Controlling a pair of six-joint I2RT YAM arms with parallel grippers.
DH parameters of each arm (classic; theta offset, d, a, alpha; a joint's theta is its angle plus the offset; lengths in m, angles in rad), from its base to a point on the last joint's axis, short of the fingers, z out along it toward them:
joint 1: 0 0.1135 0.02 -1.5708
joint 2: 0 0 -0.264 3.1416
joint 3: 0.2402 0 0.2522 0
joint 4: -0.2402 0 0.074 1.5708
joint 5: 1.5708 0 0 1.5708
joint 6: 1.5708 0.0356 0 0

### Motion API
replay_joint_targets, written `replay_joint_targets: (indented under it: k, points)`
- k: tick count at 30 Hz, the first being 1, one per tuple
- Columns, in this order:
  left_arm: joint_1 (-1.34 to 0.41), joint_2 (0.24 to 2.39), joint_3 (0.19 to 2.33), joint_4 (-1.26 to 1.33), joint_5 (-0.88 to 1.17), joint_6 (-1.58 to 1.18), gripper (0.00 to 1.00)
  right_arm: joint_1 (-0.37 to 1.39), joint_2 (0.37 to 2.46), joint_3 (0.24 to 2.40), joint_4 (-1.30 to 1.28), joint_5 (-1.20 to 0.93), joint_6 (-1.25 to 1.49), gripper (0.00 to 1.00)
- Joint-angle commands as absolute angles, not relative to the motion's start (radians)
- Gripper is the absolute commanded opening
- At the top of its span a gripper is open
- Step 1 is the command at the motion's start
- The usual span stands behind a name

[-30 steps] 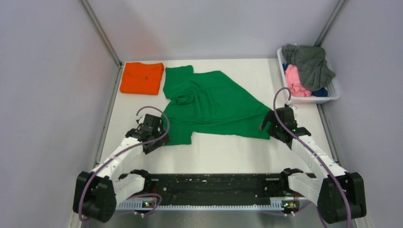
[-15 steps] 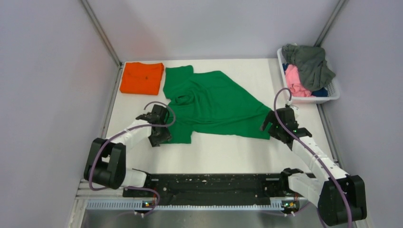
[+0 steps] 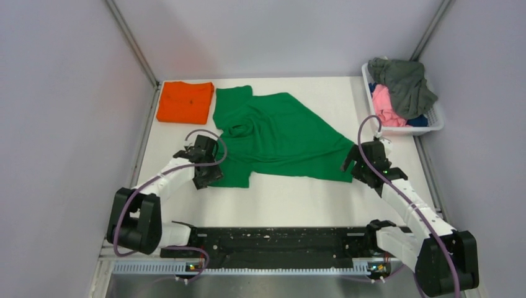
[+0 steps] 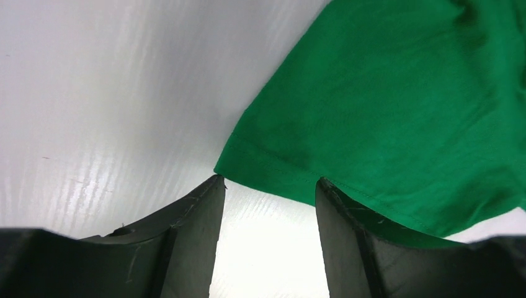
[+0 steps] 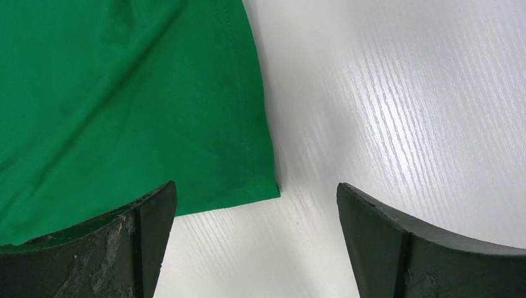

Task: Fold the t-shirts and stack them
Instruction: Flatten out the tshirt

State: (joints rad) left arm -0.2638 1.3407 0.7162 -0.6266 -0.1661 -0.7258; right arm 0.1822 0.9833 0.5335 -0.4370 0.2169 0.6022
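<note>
A bright green t-shirt (image 3: 279, 136) lies spread and rumpled in the middle of the table. A folded orange t-shirt (image 3: 185, 101) lies at the far left. My left gripper (image 3: 209, 176) is open at the shirt's near left corner; in the left wrist view (image 4: 268, 186) the green hem (image 4: 291, 177) sits at the fingertips. My right gripper (image 3: 352, 162) is open at the shirt's near right corner; in the right wrist view (image 5: 255, 192) the green corner (image 5: 260, 186) lies between the open fingers on the left side.
A white plastic basket (image 3: 434, 127) at the far right holds grey (image 3: 406, 81), pink (image 3: 384, 105) and blue shirts. Grey walls close in the table on the left, right and back. The black arm rail (image 3: 279, 242) runs along the near edge.
My left arm has shifted, keeping its gripper at the green shirt's near left corner. The right gripper has barely moved. The shirts have not moved.
</note>
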Motion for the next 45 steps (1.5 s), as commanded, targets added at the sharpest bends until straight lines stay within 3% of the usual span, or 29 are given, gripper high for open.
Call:
replay_joint_targets:
  k: [1, 14, 22, 26, 35, 45]
  points:
    - [-0.24, 1.278, 0.721, -0.616, -0.189, -0.712, 0.61, 0.181, 0.968, 0.578, -0.434, 0.236, 0.586, 0.98]
    - [-0.221, 1.532, 0.744, -0.504, -0.12, -0.696, 0.55, 0.182, 0.978, 0.577, -0.433, 0.246, 0.58, 0.98]
    - [-0.223, 1.586, 0.785, -0.512, -0.132, -0.686, 0.31, 0.182, 0.976, 0.576, -0.434, 0.244, 0.577, 0.98]
    - [-0.222, 1.602, 0.803, -0.51, -0.13, -0.676, 0.0, 0.182, 0.97, 0.576, -0.438, 0.238, 0.569, 0.98]
    - [-0.222, 1.513, 0.735, -0.409, -0.022, -0.653, 0.0, 0.182, 0.947, 0.573, -0.596, 0.219, 0.64, 0.9]
    - [-0.222, 1.336, 0.604, -0.377, 0.065, -0.665, 0.0, 0.198, 1.016, 0.548, -0.478, 0.166, 0.685, 0.78]
